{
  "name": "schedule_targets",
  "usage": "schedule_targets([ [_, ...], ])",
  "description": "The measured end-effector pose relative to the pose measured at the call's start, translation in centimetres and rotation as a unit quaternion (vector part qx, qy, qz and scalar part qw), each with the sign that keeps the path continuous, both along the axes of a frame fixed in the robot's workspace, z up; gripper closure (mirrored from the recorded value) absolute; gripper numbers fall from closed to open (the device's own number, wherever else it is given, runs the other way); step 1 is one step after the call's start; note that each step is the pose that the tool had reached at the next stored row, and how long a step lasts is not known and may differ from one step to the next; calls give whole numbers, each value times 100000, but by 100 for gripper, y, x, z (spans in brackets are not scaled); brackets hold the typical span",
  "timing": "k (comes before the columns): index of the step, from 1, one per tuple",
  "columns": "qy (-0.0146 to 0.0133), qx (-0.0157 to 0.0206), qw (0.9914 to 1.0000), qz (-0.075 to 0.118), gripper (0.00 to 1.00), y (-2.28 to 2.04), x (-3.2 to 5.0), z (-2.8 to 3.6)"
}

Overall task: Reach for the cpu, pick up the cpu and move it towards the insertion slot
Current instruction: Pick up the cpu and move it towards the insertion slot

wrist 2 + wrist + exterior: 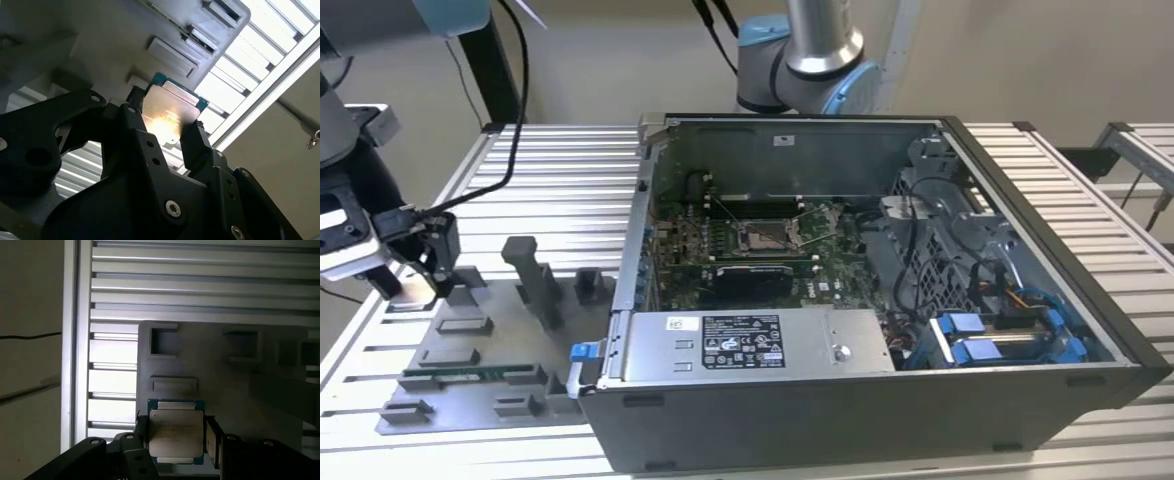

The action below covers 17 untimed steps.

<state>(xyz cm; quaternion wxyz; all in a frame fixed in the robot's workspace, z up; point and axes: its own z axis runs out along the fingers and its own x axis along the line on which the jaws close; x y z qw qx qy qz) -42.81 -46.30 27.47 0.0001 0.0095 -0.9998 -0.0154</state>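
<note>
One end effector [403,278] hangs at the exterior view's far left, low over the grey tray [480,345] on the slatted desk [547,170]. The pale patch between its fingers I take for the cpu [414,288]. The insertion slot [767,237] lies well apart toward the exterior view's right, on the green board inside the open computer case [881,400]. By my judgement, the carry has to run rightward and over the case wall. A black-and-white label [740,342] on the metal box at the case's near side bears print I cannot read.

In the second wrist view the end effector [167,125] is closed on the cpu [172,105], a black finger on each of two opposite edges.

In the first wrist view the cpu [176,432] sits square between the fingers [212,440], silvery lid toward the camera. Its faint print is unreadable. Whether it has left the tray [220,375], I cannot tell.
</note>
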Motion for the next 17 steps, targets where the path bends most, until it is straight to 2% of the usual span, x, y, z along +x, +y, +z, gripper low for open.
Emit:
schedule_targets([
  [10, -6, 4, 100000, -1, 100, 0, 0, 177],
  [17, 2, 2, 100000, 0, 100, 0, 0, 340],
])
